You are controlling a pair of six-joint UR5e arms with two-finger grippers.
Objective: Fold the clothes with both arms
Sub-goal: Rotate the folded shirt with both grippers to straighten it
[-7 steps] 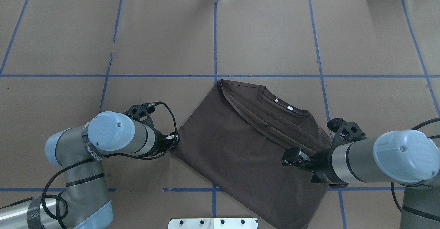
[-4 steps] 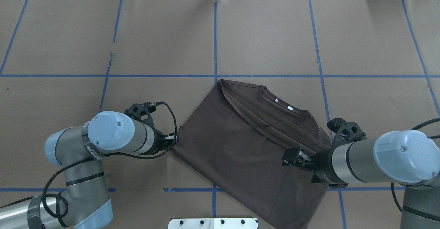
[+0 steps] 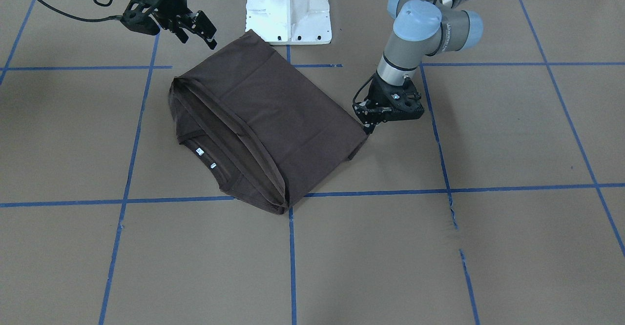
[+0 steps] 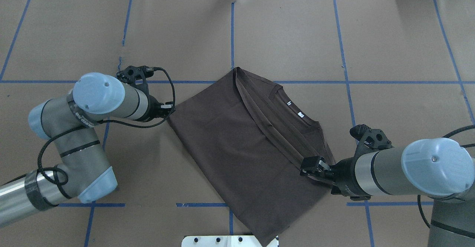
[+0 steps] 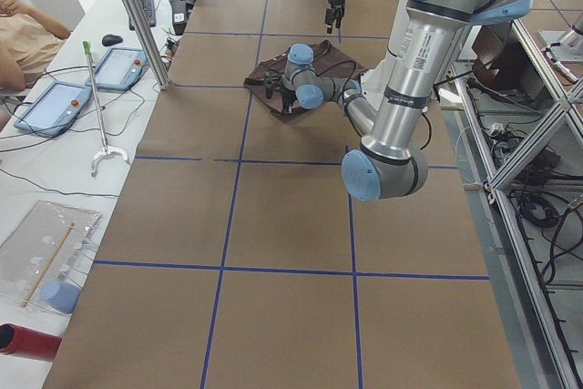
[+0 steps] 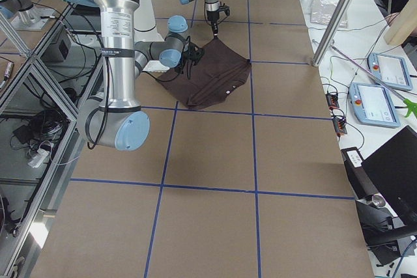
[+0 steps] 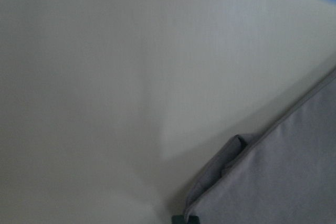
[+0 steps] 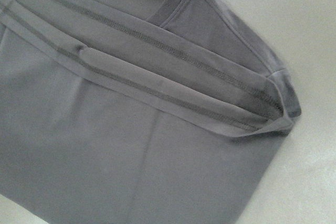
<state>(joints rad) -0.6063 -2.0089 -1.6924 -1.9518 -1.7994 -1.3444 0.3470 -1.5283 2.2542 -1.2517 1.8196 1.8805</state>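
The T-shirt (image 4: pixel 245 147) is dark grey-brown knit, matte and smooth, folded into a flat, lopsided four-cornered slab. Through the right wrist camera I see parallel double-stitched hems laid across it, a ribbed round neck and a white tag. In the overhead view two small white tags (image 4: pixel 295 108) sit inside the collar. Its long axis runs diagonally across the bench (image 4: pixel 297 35), from the corner at my left pincer (image 4: pixel 169 110) toward the robot's white pedestal base (image 3: pixel 288 8). The collar and folded hems lie along the long side away from that pincer. The broad plain panel fills the side nearer to it. The corner nearest the robot just overlaps the edge of the pedestal's plate.

My left pincer is clenched on the shirt's outer corner, tips pointing down at the bench. The left wrist camera shows that doubled corner, pale paper beside it and a strip of blue tape. Its arm is bent sharply at the elbow, with the wrist low and the forearm aimed across at the shirt.

My right pincer (image 3: pixel 197 27) is released, fingers apart, hanging above the shirt's edge near the hems without touching the cloth. Its forearm reaches in nearly level from the robot's right.

The bench is covered in brown paper gridded with blue tape.
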